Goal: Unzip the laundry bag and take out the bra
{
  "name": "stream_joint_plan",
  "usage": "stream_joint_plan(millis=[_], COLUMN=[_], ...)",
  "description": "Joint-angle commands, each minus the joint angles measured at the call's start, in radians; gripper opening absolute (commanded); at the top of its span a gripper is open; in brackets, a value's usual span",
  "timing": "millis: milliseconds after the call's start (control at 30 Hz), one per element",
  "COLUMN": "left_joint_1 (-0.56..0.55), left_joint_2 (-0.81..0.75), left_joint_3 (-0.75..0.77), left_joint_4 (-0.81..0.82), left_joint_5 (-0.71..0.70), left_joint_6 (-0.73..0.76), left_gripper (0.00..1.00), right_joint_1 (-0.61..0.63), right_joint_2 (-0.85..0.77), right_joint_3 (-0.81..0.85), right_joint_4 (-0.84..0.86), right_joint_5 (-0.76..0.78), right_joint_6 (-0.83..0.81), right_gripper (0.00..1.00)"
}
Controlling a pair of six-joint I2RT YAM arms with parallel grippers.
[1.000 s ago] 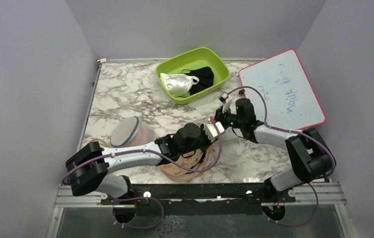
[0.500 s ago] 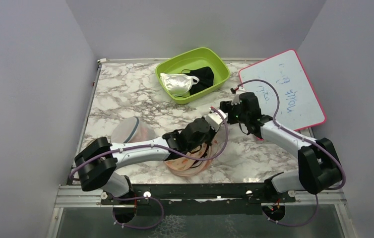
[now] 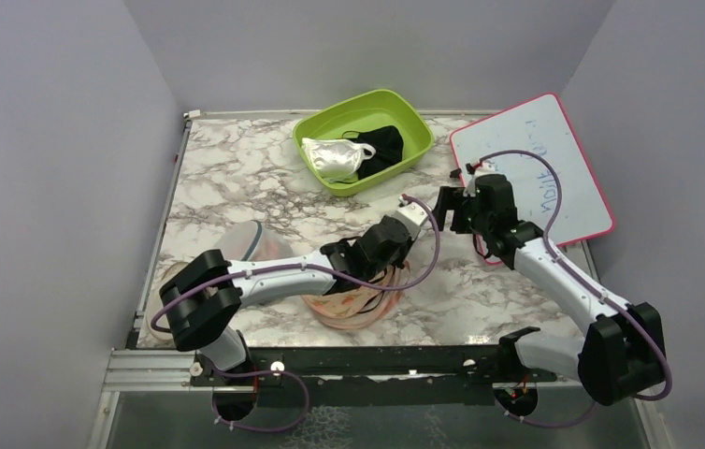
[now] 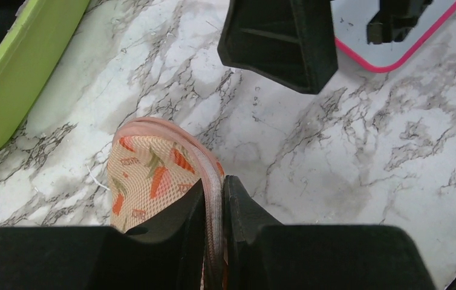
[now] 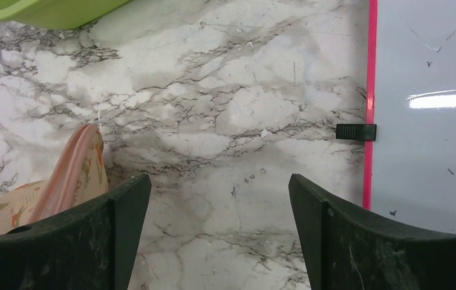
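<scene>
From above, my left arm (image 3: 283, 273) is covering most of the laundry bag (image 3: 356, 309), so I am not seeing its zip. At the wrist, my left hand (image 4: 214, 202) is pinching the pink edging and hiding the cloth between the fingers; the bag is running off the lower edge. The whiteboard (image 3: 540, 159) is showing blue writing, turned sideways, that I can't read. The same arm is half hiding the mesh dome (image 3: 241, 241).

laundry bag (image 3: 353, 313) between mesh dome (image 3: 239, 245) and whiteboard (image 3: 531, 154), tub (image 3: 412, 120) behind
</scene>
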Motion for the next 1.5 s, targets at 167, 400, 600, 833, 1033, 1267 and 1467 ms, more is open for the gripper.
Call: stream_joint_plan(millis=[167, 400, 600, 833, 1033, 1267, 1467], left_joint_1=[0.024, 0.023, -0.002, -0.096, -0.216, -0.23, -0.231], left_joint_2=[-0.016, -0.145, -0.229, -0.195, -0.175, -0.149, -0.065], left_joint_3=[0.037, -0.036, -0.099, -0.112, -0.12, -0.118, -0.09], left_joint_4=[-0.035, -0.131, -0.219, -0.313, -0.415, -0.499, -0.509], left_joint_5=[-0.053, 0.064, 0.135, 0.099, -0.039, -0.04, -0.036], left_joint_6=[-0.001, 0.038, 0.059, 0.131, 0.214, 0.157, 0.12], left_gripper=[0.55, 0.73, 0.82, 0.82, 0.74, 0.67, 0.7], right_joint_1=[-0.001, -0.001, -0.001, -0.001, -0.001, -0.001, -0.001], right_joint_2=[-0.082, -0.089, -0.074, -0.032, -0.029, -0.03, -0.029], right_joint_3=[0.03, 0.026, 0.003, 0.003, 0.002, -0.003, -0.002], right_joint_4=[-0.05, -0.062, -0.043, -0.023, -0.023, -0.014, -0.017], right_joint_5=[-0.16, -0.197, -0.213, -0.249, -0.259, -0.273, -0.28], right_joint_6=[-0.041, -0.063, -0.062, -0.064, -0.065, -0.068, -0.071], right_gripper=[0.84, 0.84, 0.84, 0.84, 0.83, 0.83, 0.83])
